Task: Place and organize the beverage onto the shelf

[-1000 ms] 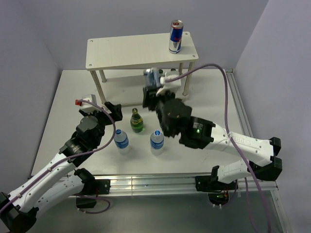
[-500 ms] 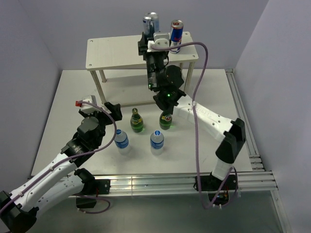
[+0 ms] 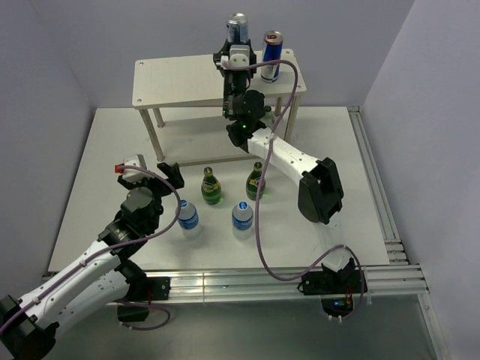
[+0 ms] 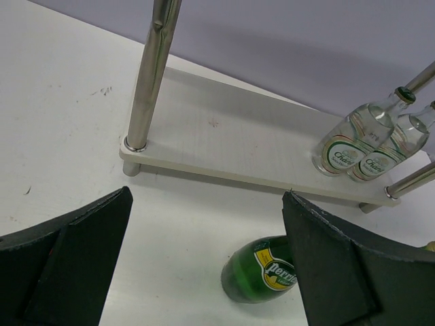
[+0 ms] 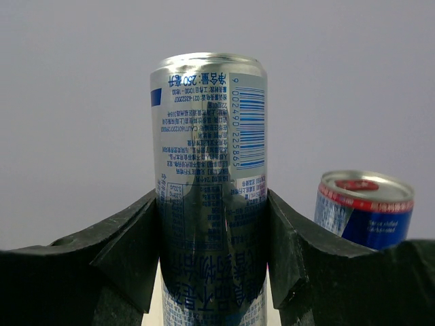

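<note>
The shelf stands at the back of the table. My right gripper is shut on a slim silver can, held upright over the back of the shelf top, just left of a blue and silver can. The right wrist view shows both black fingers pressed on the silver can, with the other can to its right; the held can's base is hidden. Two green bottles and two blue-capped plastic bottles stand on the table. My left gripper is open, left of them, with a green bottle ahead.
Two clear glass bottles with green labels stand on the shelf's lower board, near its right leg. A metal shelf leg rises at the left of the left wrist view. Walls close the table on three sides.
My right arm has lifted the silver can from in front of the shelf up over its top, beside the other can. That uncovered the second green bottle. The left arm shifted only slightly.
</note>
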